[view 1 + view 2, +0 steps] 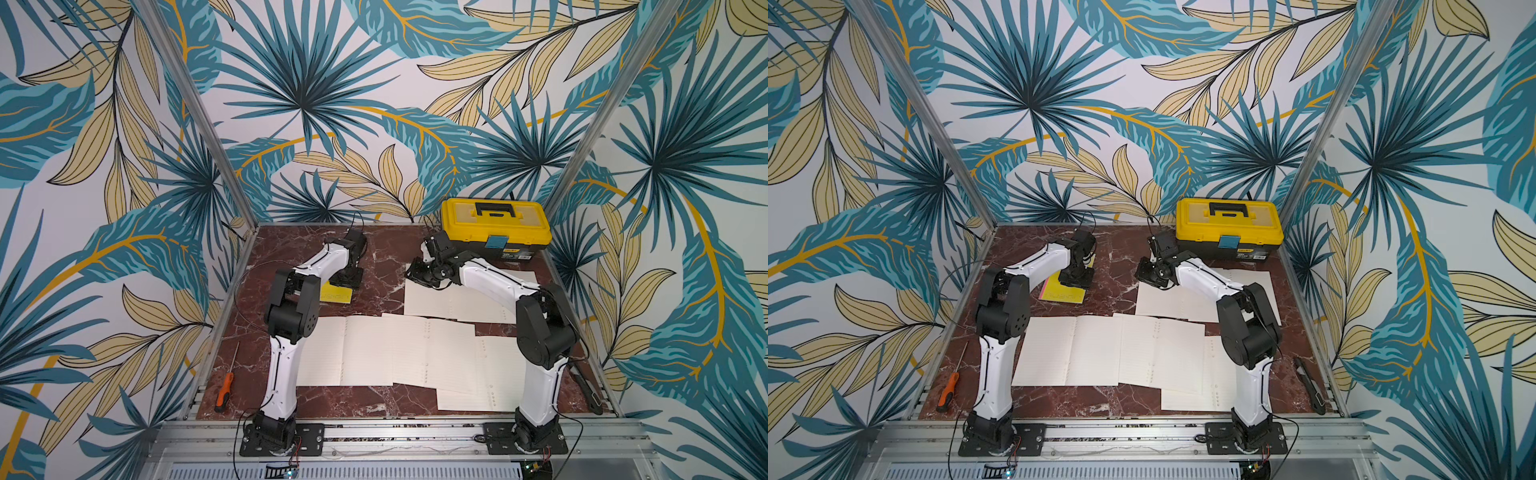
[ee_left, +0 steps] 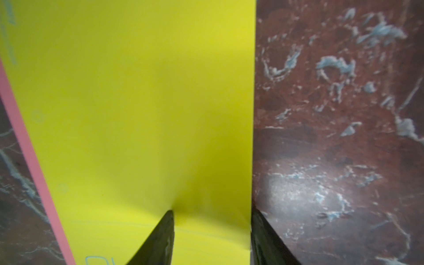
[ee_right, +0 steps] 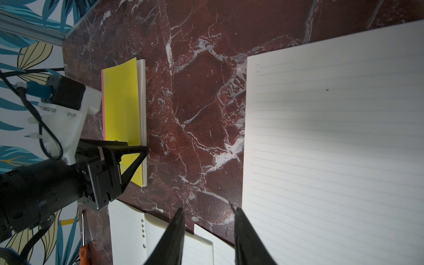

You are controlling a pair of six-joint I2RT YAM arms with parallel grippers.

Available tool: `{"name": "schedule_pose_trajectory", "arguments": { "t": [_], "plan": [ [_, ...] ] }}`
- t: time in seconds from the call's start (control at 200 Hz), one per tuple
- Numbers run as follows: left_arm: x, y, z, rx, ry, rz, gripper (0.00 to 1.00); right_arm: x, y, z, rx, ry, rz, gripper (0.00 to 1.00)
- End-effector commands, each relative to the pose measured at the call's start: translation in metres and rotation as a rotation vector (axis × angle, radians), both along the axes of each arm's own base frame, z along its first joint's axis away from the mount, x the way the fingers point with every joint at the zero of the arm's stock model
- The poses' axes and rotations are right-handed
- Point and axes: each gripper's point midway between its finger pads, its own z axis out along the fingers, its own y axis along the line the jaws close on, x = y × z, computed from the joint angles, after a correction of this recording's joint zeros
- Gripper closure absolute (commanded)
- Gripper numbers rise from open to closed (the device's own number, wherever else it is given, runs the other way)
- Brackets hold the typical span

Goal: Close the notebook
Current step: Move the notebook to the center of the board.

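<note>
Yellow-covered notebook with a pink spine strip [image 3: 121, 103] lies on the red-brown marble-patterned table [image 1: 374, 257], toward its far left part, with the cover down over the white page block, as the right wrist view shows. The left gripper [image 2: 212, 210] sits low over the notebook's free edge with its jaws apart. One black fingertip [image 2: 168, 220] presses on the yellow cover, where a shallow dent shows, and the other stands just off the edge over bare table, so nothing is clamped. The right gripper [image 3: 209, 210] hovers above the table between the notebook and a loose lined cream sheet [image 3: 332, 137], its jaws parted and empty. More lined cream punched sheets [image 1: 374, 353] lie spread across the near half of the table, and a yellow-and-black plastic toolbox [image 1: 494, 226] stands at the far right corner. The closing itself looks essentially done. The cover appears slightly bowed along its free edge, so what seems left is a last flattening press and lifting the left arm clear.
</note>
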Motion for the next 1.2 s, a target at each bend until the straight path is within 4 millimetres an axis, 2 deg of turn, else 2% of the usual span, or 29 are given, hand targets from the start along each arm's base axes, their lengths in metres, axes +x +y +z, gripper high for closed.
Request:
{"name": "schedule_pose_trajectory", "arguments": {
  "t": [0.0,0.37,0.696,0.771,0.786,0.826,1.196],
  "plan": [
    [0.004,0.017,-0.010,0.005,0.024,0.017,0.47,-0.002,-0.002,0.001,0.005,0.000,0.002,0.63],
    [0.017,0.049,-0.017,-0.037,0.039,0.034,0.47,0.000,-0.003,0.001,0.007,0.011,0.003,0.64],
    [0.039,0.072,-0.025,-0.043,0.033,0.045,0.47,-0.002,-0.005,-0.004,0.001,0.028,0.003,0.65],
    [0.045,0.077,-0.019,-0.047,0.015,0.046,0.47,-0.002,-0.007,-0.003,-0.005,0.027,-0.001,0.65],
    [0.043,0.079,-0.032,-0.045,0.040,0.046,0.47,-0.002,-0.007,-0.003,-0.005,0.026,0.000,0.65],
    [0.046,0.082,-0.034,-0.045,0.038,0.051,0.47,-0.002,-0.008,-0.003,-0.007,0.028,-0.002,0.65],
    [0.069,0.099,-0.032,-0.043,0.034,0.094,0.47,-0.002,-0.010,-0.004,-0.015,0.038,-0.008,0.65]
  ]
}}
